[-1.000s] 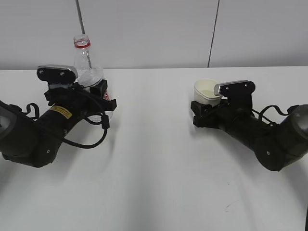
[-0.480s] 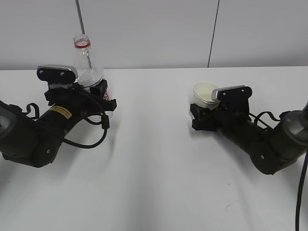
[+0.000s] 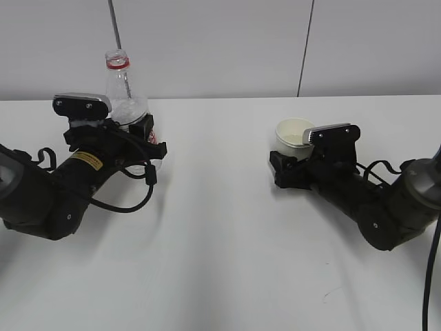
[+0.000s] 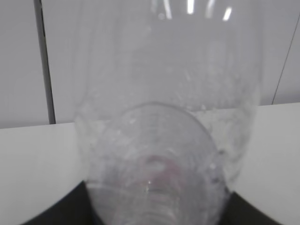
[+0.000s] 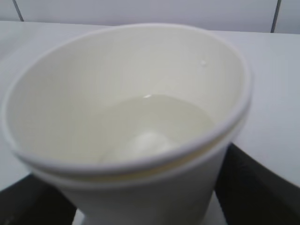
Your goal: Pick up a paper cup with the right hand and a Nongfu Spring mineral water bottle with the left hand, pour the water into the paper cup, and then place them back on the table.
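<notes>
The clear water bottle (image 3: 117,83) stands upright at the left of the white table (image 3: 220,227), with a red neck ring and no cap visible. My left gripper (image 3: 146,136) is shut on its lower body. In the left wrist view the bottle (image 4: 164,117) fills the frame between the black fingers (image 4: 51,211). The cream paper cup (image 3: 293,132) sits low at the table on the right, upright, with my right gripper (image 3: 289,157) open around its sides. In the right wrist view the cup (image 5: 140,117) holds a little water between the fingers (image 5: 255,187).
A grey panelled wall with vertical seams (image 3: 306,48) runs behind the table's far edge. A thin rod (image 3: 114,27) rises behind the bottle. A black cable (image 3: 434,227) hangs at the right edge. Bare tabletop lies between the two arms.
My right arm has sunk and shifted slightly left, bringing the cup from a slight tilt to upright and lower at the table. The left arm and bottle have not moved.
</notes>
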Robot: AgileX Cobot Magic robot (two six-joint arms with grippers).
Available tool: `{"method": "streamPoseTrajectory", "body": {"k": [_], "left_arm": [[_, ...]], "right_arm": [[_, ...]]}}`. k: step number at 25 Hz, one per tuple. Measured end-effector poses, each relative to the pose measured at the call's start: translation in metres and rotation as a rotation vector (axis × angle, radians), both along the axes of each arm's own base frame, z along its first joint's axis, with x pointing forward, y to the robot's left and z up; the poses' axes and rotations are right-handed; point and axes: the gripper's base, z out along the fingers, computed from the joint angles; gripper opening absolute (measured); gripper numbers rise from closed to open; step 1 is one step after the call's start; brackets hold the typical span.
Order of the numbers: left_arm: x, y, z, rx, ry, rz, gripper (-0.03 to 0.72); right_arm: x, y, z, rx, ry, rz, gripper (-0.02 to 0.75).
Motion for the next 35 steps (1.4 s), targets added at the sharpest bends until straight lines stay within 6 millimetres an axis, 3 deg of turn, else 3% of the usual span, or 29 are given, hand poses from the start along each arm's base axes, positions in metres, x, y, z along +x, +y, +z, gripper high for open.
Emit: {"method": "streamPoseTrajectory", "body": {"k": [12, 27, 30, 35], "left_arm": [[0.000, 0.000, 0.000, 0.000, 0.000, 0.000, 0.295], [0.000, 0.000, 0.000, 0.001, 0.003, 0.000, 0.295], [0.000, 0.000, 0.000, 0.001, 0.004, 0.000, 0.329], [0.001, 0.000, -0.001, 0.003, 0.010, 0.001, 0.454]], "right_arm": [[-0.015, -0.003, 0.006, -0.005, 0.026, -0.002, 0.615], [-0.069, -0.015, 0.035, -0.014, 0.072, -0.006, 0.594], [-0.077, -0.016, 0.042, -0.011, 0.062, -0.005, 0.594], [-0.086, -0.018, 0.048, -0.007, 0.057, -0.011, 0.593]]}}
